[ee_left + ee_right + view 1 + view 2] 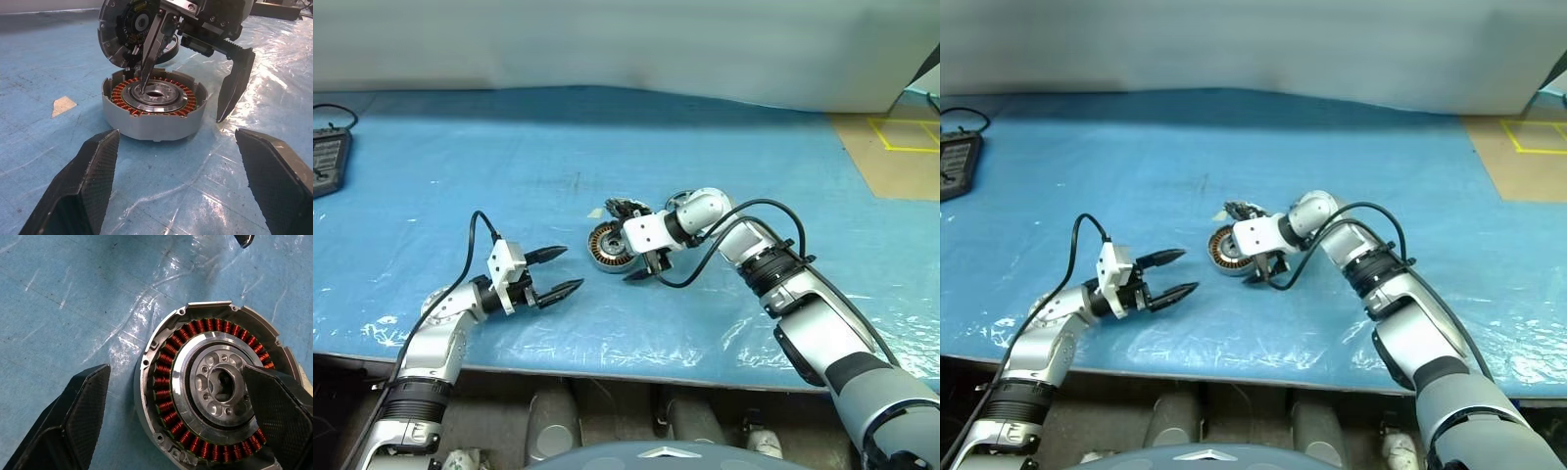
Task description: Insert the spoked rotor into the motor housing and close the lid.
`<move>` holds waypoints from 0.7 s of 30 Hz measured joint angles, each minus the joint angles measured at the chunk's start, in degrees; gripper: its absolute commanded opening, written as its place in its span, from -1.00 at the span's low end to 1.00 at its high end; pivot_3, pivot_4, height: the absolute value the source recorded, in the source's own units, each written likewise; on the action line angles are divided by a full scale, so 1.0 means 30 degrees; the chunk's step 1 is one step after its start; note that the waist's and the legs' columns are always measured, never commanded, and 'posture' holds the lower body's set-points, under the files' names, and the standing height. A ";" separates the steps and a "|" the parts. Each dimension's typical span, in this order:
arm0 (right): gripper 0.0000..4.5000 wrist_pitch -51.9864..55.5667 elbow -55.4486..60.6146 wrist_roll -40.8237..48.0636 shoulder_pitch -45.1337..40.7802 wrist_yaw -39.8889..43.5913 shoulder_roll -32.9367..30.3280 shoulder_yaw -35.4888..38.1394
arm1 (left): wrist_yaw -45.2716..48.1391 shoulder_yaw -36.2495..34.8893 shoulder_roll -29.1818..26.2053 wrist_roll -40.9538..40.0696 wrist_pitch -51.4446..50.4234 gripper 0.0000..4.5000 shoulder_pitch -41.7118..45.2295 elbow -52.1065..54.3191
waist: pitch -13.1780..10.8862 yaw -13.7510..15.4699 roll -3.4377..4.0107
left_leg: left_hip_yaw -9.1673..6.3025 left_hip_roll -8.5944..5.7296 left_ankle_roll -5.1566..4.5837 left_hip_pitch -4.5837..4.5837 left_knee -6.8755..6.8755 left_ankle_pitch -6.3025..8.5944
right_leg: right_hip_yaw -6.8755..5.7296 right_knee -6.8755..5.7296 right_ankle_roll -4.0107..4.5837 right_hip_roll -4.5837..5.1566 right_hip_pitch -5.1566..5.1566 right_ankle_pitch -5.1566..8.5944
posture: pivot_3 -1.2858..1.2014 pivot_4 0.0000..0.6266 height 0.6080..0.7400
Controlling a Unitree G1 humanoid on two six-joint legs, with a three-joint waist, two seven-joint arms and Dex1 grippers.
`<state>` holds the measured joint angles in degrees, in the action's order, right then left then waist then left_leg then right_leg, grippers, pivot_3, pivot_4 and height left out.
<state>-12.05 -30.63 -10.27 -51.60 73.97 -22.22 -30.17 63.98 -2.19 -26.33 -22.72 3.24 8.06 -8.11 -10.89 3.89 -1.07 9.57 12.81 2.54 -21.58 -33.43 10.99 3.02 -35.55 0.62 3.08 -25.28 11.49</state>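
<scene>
Looking across from the left: a dark flat keypad-looking box [328, 162] sits at the far edge of the blue plastic-sheeted counter [724, 147], well apart from the action. The left gripper [570, 268] hangs released and empty near the front edge, pointing at the short round silver-grey metal motor housing [605, 247] with its ring of copper windings. That cup sits flat mid-counter. It looks heavy and rigid, with smooth walls that'd be slippery in the fingers, and I'd keep the tips off the windings since those look like the fragile bit. The outer wall or the silver holed hub seem the safest holds

I honestly can't tell if that hub is the spoked rotor already seated. Just behind the housing a round silver-grey disc with a dark geared centre [124, 29] leans tilted, probably the lid. It's thin and stiff, so best pinched by its rim.

The right gripper [644, 270] is spread wide and grasps nothing, with one finger over the housing's centre and the other outside the wall. There's loads of bare counter beyond and to the right, but the crinkly sheet may let parts slide
</scene>
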 measured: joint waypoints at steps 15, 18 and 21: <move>1.00 0.0518 0.0374 -0.0058 0.0441 -0.0041 -0.0161 0.0087 | -0.0080 -0.0001 -0.0007 -0.0007 -0.0012 0.75 -0.0066 -0.0003 | 0.0001 -0.0025 0.0000 | 0.0003 0.0003 0.0000 0.0011 0.0001 0.0000 | 0.0003 -0.0007 0.0002 -0.0002 0.0000 0.0001 | 0.03 -0.52 1.00; 1.00 0.0195 -0.0311 -0.0060 0.0406 -0.0218 0.0199 0.0105 | -0.0171 -0.0003 -0.0010 -0.0006 -0.0007 0.75 -0.0062 -0.0003 | 0.0006 -0.0032 -0.0004 | 0.0003 0.0003 0.0000 0.0029 0.0001 0.0000 | 0.0004 -0.0030 0.0005 -0.0001 0.0009 0.0003 | 0.03 -0.52 1.00; 0.82 -0.0097 -0.0907 -0.0061 0.0263 -0.0376 0.0336 0.0110 | -0.0201 -0.0003 -0.0016 -0.0004 0.0001 0.77 -0.0062 -0.0005 | 0.0010 -0.0029 -0.0006 | 0.0007 0.0002 0.0000 0.0067 0.0000 0.0000 | 0.0007 -0.0033 0.0008 0.0001 0.0038 0.0006 | 0.03 -0.52 1.00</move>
<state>-12.34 -33.35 -10.45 -50.81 72.84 -21.21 -29.84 63.38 -2.20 -26.38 -22.73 3.24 7.87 -8.13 -10.86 3.81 -1.09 9.59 12.81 2.54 -21.38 -33.43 10.99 3.04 -35.65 0.65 3.08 -25.17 11.50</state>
